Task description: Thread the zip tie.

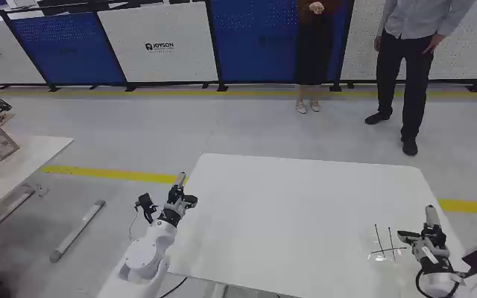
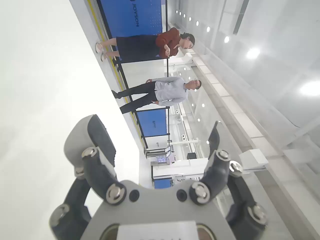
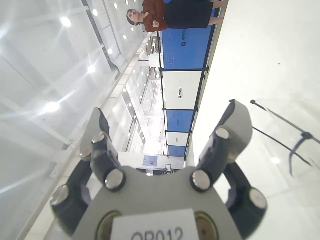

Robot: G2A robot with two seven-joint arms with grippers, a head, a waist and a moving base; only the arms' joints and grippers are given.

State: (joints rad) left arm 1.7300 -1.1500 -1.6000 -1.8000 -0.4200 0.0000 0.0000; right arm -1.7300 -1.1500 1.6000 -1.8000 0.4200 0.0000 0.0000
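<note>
The zip ties [image 3: 275, 141] lie on a clear sheet [image 3: 287, 111] near the right front corner of the bench [image 1: 298, 223], just beside the right gripper [image 3: 166, 107], whose fingers are spread apart and empty. The left gripper [image 2: 155, 121] sits at the bench's left edge, well apart from the ties, its fingers likewise spread with nothing between them.

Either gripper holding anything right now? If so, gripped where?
Nothing held. Left gripper and right gripper both have open fingers; the zip ties lie on the table.
</note>
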